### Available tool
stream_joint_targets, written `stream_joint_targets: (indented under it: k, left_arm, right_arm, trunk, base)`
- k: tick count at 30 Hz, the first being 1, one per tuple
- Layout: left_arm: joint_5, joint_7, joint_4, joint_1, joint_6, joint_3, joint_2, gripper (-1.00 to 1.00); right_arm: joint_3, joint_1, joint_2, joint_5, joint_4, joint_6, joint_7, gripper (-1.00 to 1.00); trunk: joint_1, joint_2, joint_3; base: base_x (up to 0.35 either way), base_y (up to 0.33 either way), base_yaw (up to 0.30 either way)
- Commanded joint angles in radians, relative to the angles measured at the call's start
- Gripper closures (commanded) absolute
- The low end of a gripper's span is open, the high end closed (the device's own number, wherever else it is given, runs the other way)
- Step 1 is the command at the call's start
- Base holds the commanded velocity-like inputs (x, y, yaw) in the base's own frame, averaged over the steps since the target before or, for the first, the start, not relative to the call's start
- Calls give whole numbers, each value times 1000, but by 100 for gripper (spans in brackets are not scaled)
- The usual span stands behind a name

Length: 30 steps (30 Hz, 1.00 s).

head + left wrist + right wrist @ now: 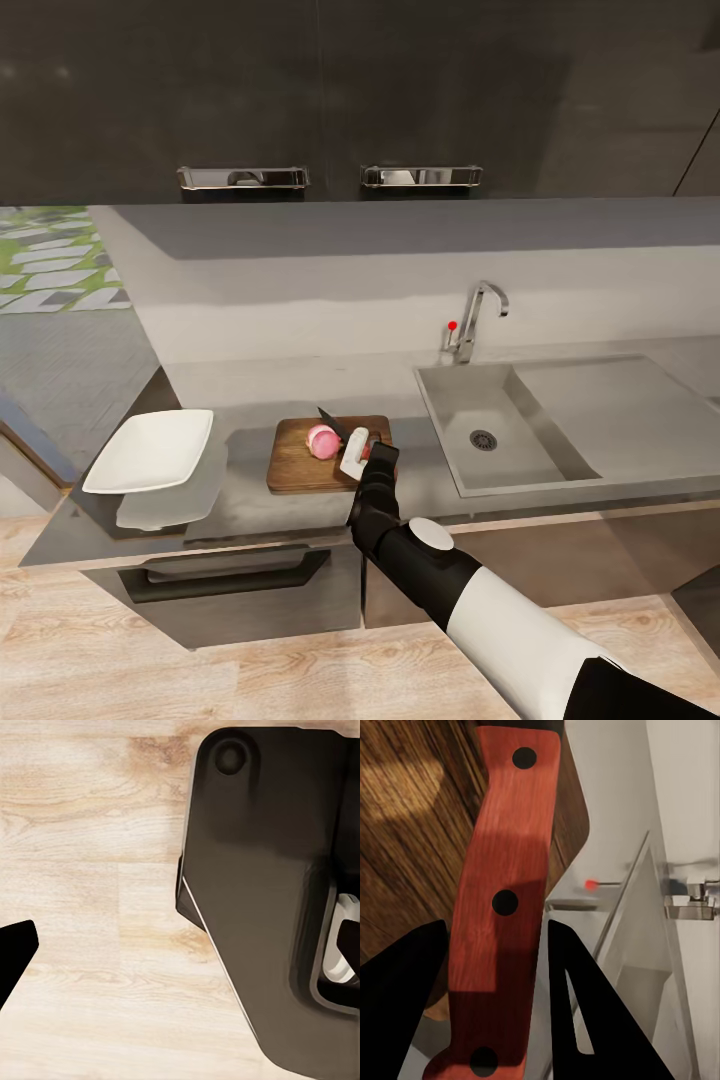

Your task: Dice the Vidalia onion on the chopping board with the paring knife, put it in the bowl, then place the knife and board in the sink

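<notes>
Head view: the right gripper [365, 458] grasps the paring knife [345, 435], blade at the Vidalia onion [323, 440] on the chopping board [295, 465]. Dicing is under way, I judge; next, press down. The left gripper's state is unclear.

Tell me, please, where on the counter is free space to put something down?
Bare countertop lies behind the chopping board, and a narrow strip lies between it and the bowl. The drainboard beside the sink is bare too. The board itself is crowded: Vidalia onion, paring knife, right gripper.
</notes>
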Motion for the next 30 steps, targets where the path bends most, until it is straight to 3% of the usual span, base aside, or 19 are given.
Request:
stream_joint_targets:
  k: [1,30]
  left_arm:
    - [6,1,-2,1,-1,-2,0,-100]
    - [6,1,-2,1,-1,-2,0,-100]
  right_arm:
    - [3,-1,0,-1,0,5,-3,100]
    - [2,-2,0,1,-14,7,-6,100]
  trunk:
    - [1,-2,-2]
    - [1,-2,-2]
  base:
    - [0,0,0]
    - [0,0,0]
